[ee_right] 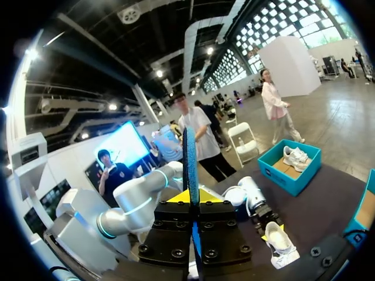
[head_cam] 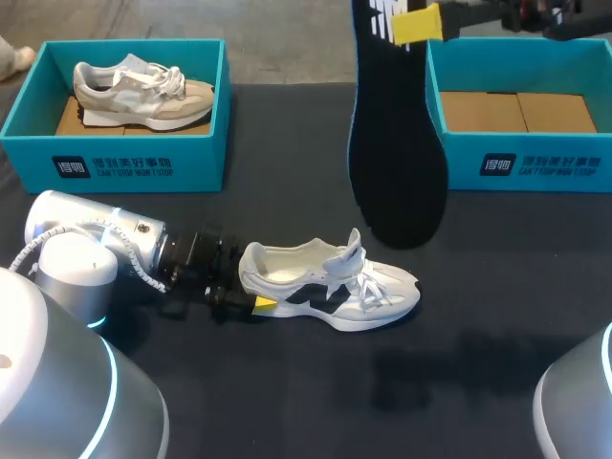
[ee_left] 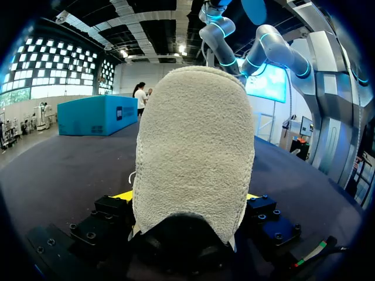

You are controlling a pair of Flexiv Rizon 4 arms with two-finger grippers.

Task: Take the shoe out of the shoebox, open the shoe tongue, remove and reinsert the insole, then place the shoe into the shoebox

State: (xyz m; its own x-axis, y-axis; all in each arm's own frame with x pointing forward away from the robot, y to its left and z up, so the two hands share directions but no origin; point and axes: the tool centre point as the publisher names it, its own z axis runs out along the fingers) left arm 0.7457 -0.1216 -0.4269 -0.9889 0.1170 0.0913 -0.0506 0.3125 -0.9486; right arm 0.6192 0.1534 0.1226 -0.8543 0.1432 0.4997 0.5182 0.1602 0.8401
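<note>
Mid-frame on the dark worktop (head_cam: 287,402): the white shoe (head_cam: 330,287) lies on its sole, toe toward the right, out of any box. Left hand (head_cam: 256,295) is clamped on the heel; in the left wrist view a yellow tip shows on either side of the heel cup.

Tongue (head_cam: 352,251) is pulled up, the mouth is open and the pale inside is bare.

Black insole (head_cam: 397,143) is out. It hangs upright in the upper middle of the frame, with its lower end well above the worktop just behind the shoe's toe. Right hand (head_cam: 418,24) is closed on its top end; in the right wrist view the insole stands edge-on between the fingers.

Progress, as I judge it:
- Done: shoe out, tongue opened, insole removed.
- Left: insole back in, shoe back into a box.

Surroundings:
- Right box (head_cam: 521,163), upper right of the frame: holds only bare cardboard, so it is likely the shoe's.
- Left box (head_cam: 124,163), upper left: holds a beige shoe (head_cam: 143,91), well apart and no obstacle.

Obstacles, as I judge them:
- The insole hangs vertical and must tip toward the mouth.
- The raised tongue and loose laces crowd that opening.
- The hanging insole sits between shoe and right box.
</note>
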